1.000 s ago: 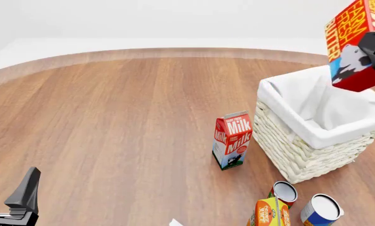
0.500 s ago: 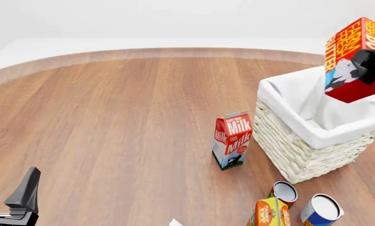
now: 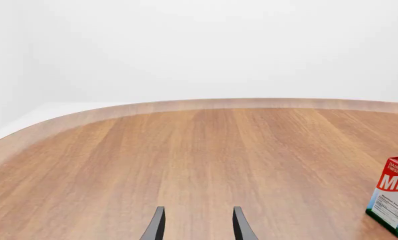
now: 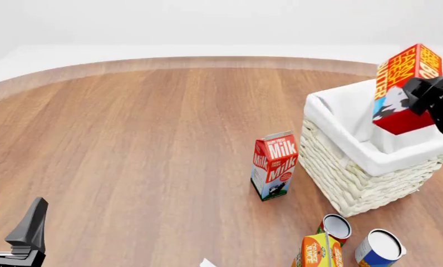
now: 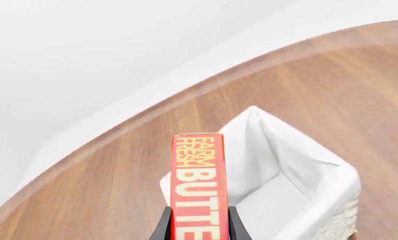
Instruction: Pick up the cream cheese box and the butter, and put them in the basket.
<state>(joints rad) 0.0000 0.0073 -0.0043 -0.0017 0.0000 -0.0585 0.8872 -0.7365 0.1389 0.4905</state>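
The right gripper [image 4: 422,94] is clamped on the butter [image 4: 399,89], holding the carton in the air above the basket [image 4: 370,167], tilted, over the white cloth lining and clear of the rim. In the right wrist view the butter [image 5: 197,185] sits between the two fingers [image 5: 164,227], its red face with "FARM FRESH BUTTER" turned to the camera, and the basket [image 5: 319,200] lies beneath it. The cream cheese box cannot be made out with certainty. A red-and-white milk carton [image 4: 274,165] stands upright on the table [image 4: 132,139] just beside the basket, on its left. Two cans [image 4: 334,227] and an orange carton [image 4: 319,251] sit near the basket, on the near side of it. The left gripper [image 4: 10,222] is far to the left of the basket, its fingers [image 3: 156,227] spread apart around nothing
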